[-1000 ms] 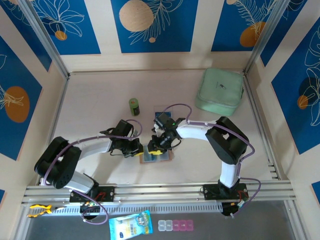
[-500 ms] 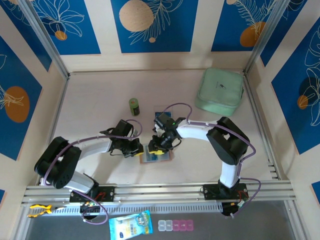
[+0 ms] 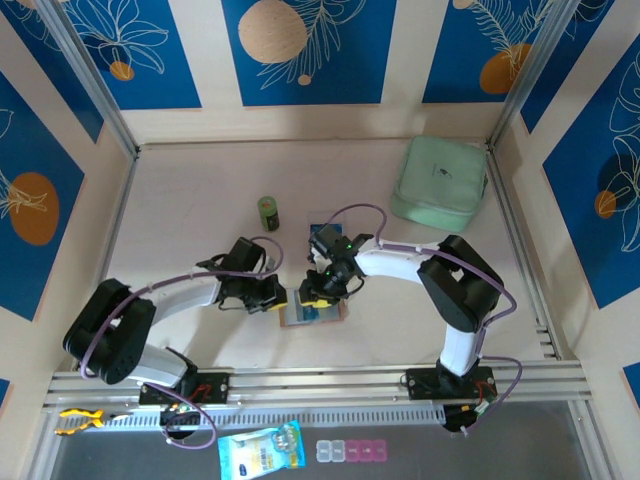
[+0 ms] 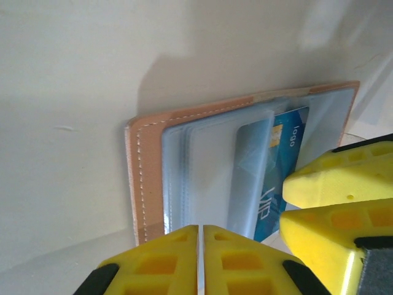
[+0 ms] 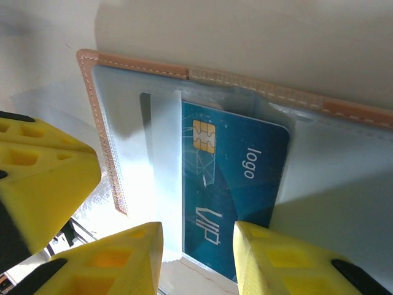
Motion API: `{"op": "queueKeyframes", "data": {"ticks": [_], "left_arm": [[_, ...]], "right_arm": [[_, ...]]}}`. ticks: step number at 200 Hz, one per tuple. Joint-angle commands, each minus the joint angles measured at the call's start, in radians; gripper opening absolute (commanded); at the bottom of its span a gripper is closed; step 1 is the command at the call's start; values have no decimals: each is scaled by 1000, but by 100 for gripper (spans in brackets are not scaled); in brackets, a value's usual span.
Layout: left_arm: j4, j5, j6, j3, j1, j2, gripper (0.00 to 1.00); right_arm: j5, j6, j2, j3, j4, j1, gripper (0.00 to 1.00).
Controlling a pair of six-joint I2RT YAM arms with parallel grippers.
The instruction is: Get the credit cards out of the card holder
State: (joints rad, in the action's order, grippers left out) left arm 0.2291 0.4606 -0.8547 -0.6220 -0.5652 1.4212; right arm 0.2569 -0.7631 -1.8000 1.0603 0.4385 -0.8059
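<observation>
The card holder [image 3: 312, 311] lies open on the table between both grippers, with a tan-pink stitched rim [image 4: 145, 178] and clear pockets. A blue credit card [image 5: 233, 175] with a gold chip and "VIP" print sticks partly out of a pocket. My right gripper [image 5: 196, 246] is open, its yellow fingers standing apart over the card's near end. My left gripper [image 4: 201, 232] is shut, with its tips at the holder's near edge and nothing between them. Another dark blue card [image 3: 320, 218] lies flat on the table behind the right wrist.
A small green can [image 3: 268, 212] stands behind the left gripper. A mint-green case [image 3: 440, 182] sits at the back right corner. Metal rails edge the table on both sides and along the front [image 3: 320, 378]. A packet [image 3: 260, 450] and a pill box [image 3: 350, 451] lie below the front rail.
The card holder has stayed in place. The right jaws stand a little wider than a second ago. The left gripper stays shut.
</observation>
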Motion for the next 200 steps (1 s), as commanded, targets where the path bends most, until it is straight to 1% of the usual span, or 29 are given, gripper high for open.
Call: {"op": "queueKeyframes", "data": {"ticks": [1, 43, 82, 118, 163, 200], "left_arm": [[27, 24, 4, -36, -9, -14, 11], [15, 21, -10, -62, -64, 41, 8], [-6, 26, -24, -64, -83, 87, 6], [-19, 26, -27, -62, -88, 115, 5], [37, -2, -20, -71, -89, 128, 5], [74, -20, -6, -76, -88, 128, 5]], "right_arm": [[-3, 7, 58, -8, 12, -3, 37], [16, -6, 83, -36, -16, 11, 37], [33, -18, 78, -61, -25, 29, 37], [43, -17, 58, -81, -40, 40, 36], [65, -21, 38, -95, -66, 53, 35], [57, -16, 39, -100, -66, 56, 36]]}}
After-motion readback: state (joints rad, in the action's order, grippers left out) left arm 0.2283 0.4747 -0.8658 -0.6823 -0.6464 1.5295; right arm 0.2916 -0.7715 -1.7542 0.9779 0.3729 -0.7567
